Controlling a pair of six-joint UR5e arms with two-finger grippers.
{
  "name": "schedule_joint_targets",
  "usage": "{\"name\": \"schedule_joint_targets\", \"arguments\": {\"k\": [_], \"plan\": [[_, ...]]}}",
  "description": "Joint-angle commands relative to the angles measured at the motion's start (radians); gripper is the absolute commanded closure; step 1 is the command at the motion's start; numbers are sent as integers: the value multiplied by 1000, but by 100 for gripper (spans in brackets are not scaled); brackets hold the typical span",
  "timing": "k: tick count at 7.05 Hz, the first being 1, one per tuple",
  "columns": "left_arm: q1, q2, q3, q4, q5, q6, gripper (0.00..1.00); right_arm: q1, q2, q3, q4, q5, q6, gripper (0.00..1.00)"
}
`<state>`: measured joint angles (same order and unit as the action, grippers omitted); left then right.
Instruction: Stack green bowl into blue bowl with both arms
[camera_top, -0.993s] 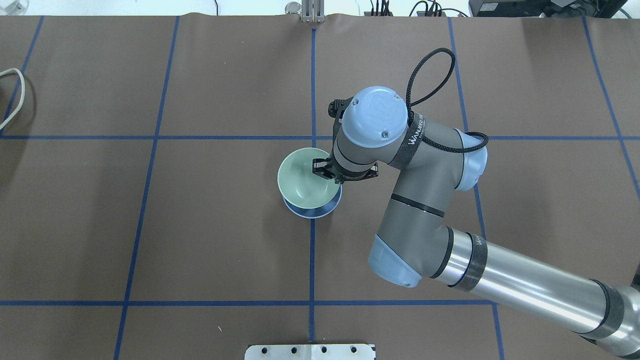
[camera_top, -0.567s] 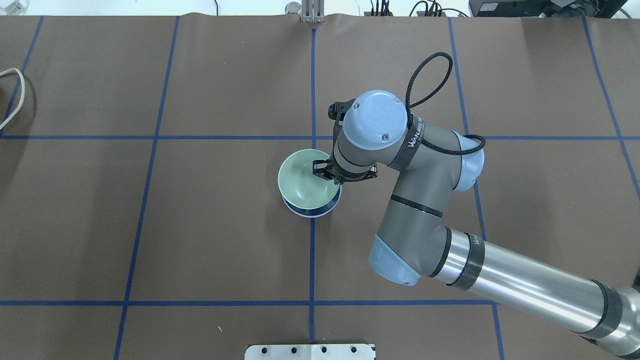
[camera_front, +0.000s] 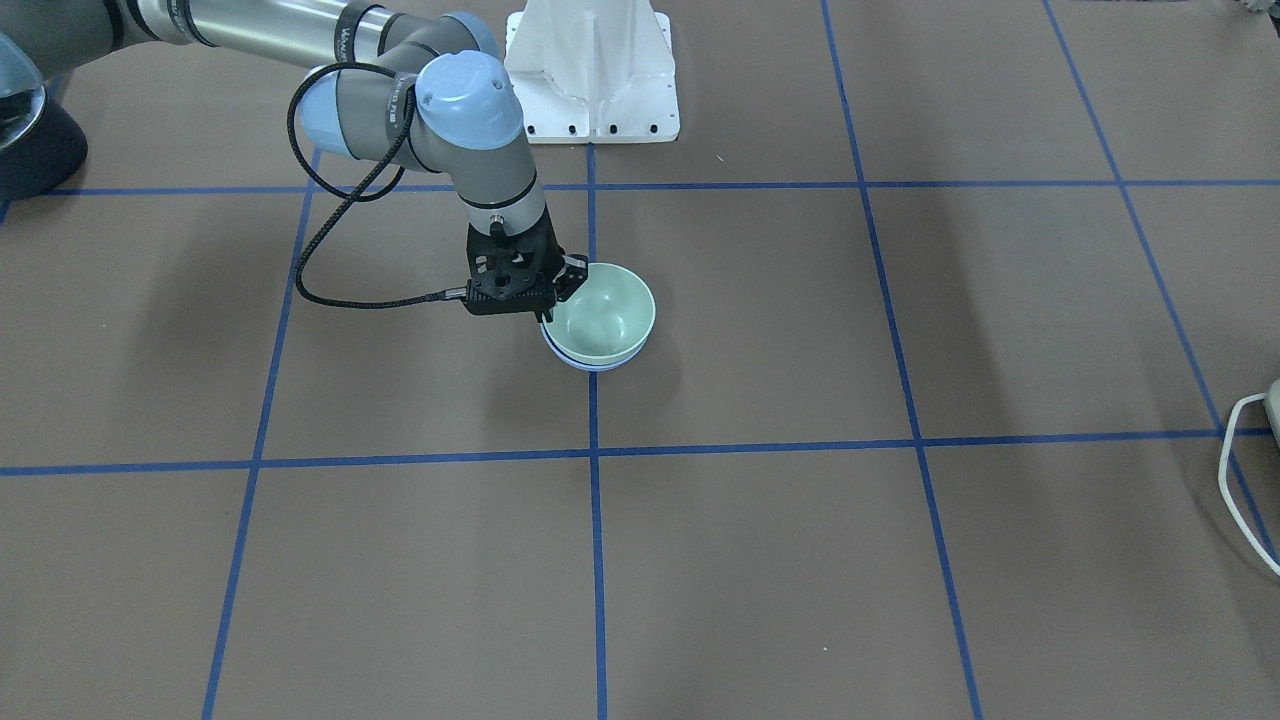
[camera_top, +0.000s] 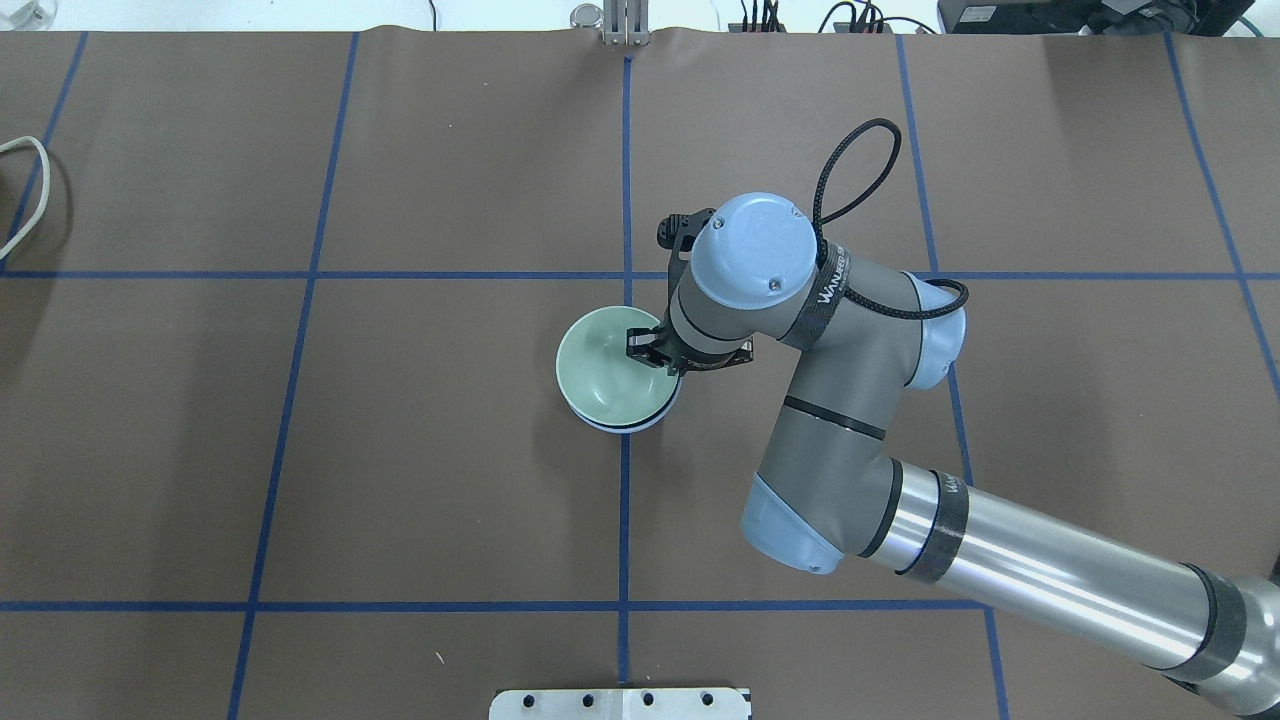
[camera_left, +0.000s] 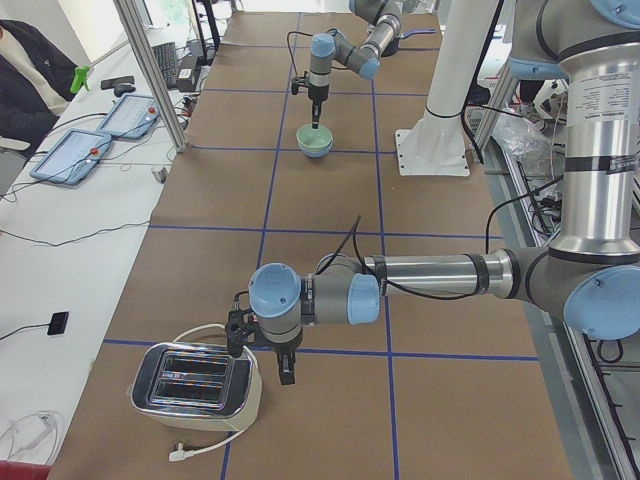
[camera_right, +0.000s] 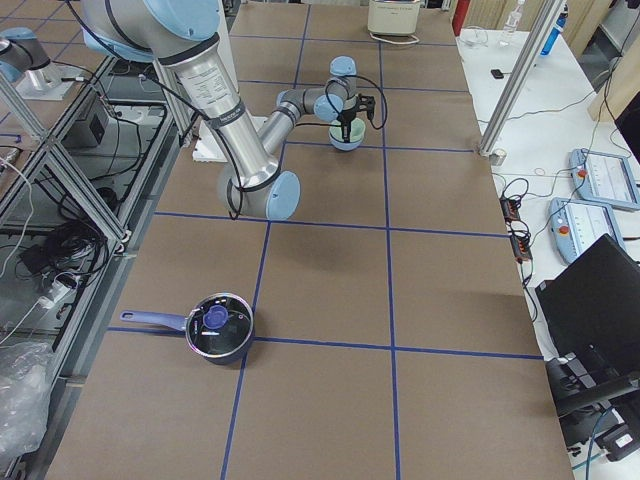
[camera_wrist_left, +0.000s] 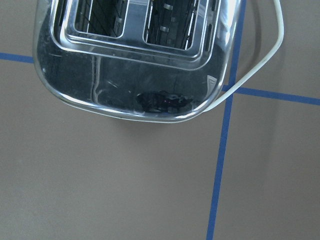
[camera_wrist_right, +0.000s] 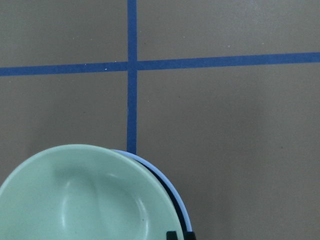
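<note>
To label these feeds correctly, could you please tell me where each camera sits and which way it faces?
Front-facing: across the table, facing the robot; shows right arm, pedestal.
Overhead: behind the robot, looking down; right arm, right gripper at green bowl.
Exterior left: robot's left table end, looking along; left arm near, toaster.
Exterior right: opposite end; right arm near, pot.
Left wrist: down onto toaster; no fingers visible.
Right wrist: down onto green bowl over blue bowl; one fingertip.
Shared: front-facing and overhead show both bowls.
</note>
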<state>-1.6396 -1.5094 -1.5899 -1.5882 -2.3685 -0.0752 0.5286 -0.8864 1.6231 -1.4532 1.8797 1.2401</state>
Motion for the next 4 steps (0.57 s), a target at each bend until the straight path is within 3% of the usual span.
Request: {"name": "schedule_joint_targets", "arguments": {"k": [1, 4], "plan": [[3, 0, 28, -38, 0, 0, 1, 1, -14, 9, -2, 6, -1, 100], [3, 0, 31, -47, -2, -2, 1, 1, -17, 9, -1, 13, -1, 100]]}}
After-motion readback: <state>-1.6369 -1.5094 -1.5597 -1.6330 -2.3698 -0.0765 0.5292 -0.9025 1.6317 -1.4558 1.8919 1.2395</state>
